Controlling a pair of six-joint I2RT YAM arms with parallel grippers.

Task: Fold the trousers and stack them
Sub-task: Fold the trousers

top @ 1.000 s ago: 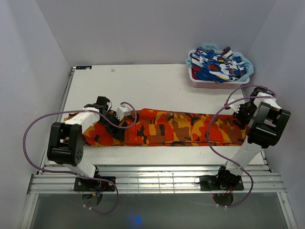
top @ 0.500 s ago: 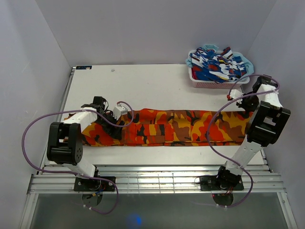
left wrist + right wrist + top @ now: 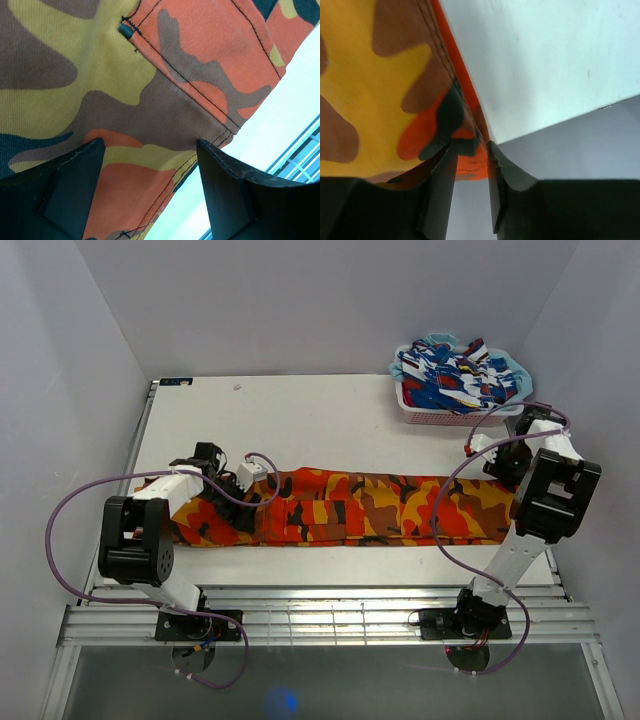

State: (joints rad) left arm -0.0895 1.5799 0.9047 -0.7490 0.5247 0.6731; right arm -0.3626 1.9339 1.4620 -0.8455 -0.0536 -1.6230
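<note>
Stretching almost the full width of the desk (image 3: 300,420), the trousers (image 3: 380,505) lie in a long narrow band parallel to the near edge and closer to it than to the far edge. Over at the left end the left claw (image 3: 240,490) hangs low above the cloth with its jaws spread wide and nothing between them. The wrist view shows the left claw (image 3: 148,150) looking down at a slant on a stitched pocket seam (image 3: 200,95), with the cloth's edge and bare desk just past it. At the right end it's a different story: the right claw (image 3: 470,150) has its fingers drawn nearly together on the very edge of the fabric, but nothing is nipped between them, close to the right edge of the desk. Up in the far right corner a basket (image 3: 450,418) sits heaped with blue, white and red cloth, well apart from the action. Now, this material looks like a light woven twill, soft and floppy. It will sag and drape from any single pinch, and it ought to slide easily on the smooth surface. A hold at a seam or hem is the safer bet, since the doubled cloth gives the fingers something firm. For a clean end-to-end fold, I'd want both corners of an end carried level, or the band will twist as it comes over.
</note>
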